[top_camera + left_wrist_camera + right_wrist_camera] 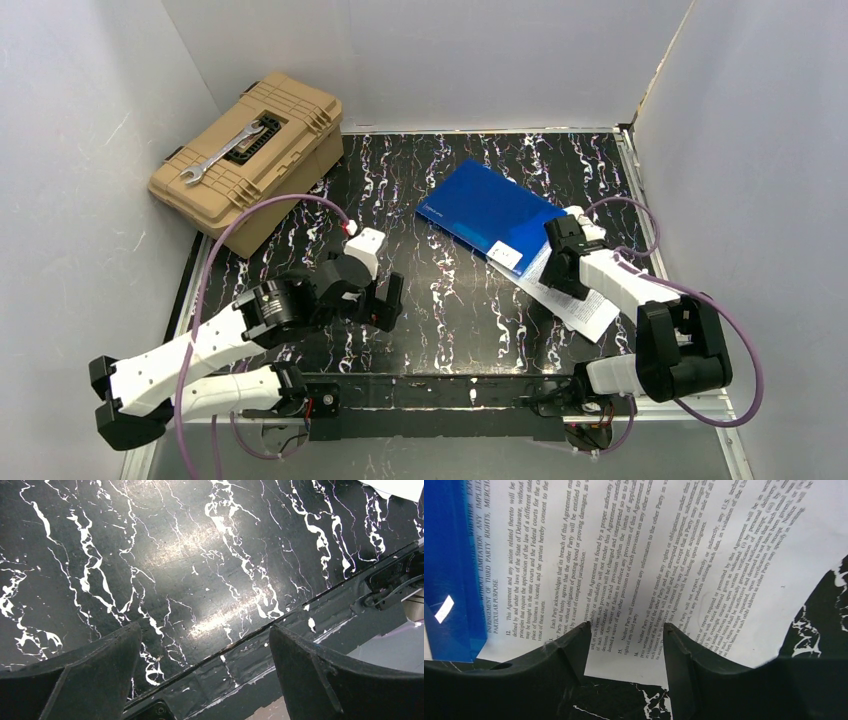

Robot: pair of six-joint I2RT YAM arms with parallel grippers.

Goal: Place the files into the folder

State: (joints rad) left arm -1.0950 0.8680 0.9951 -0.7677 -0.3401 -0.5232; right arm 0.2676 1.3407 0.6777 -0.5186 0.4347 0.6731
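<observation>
White sheets (649, 555), jutting nearward from the blue folder (490, 205), are being straddled by the right pincer (626, 627), jaws parted.

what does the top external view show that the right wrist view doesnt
Only top external: the tan toolbox with a wrench on its lid, and the left gripper. Only right wrist: readable agreement text on the files, and the right gripper open over them. Both: the blue folder partly covering the files.
</observation>
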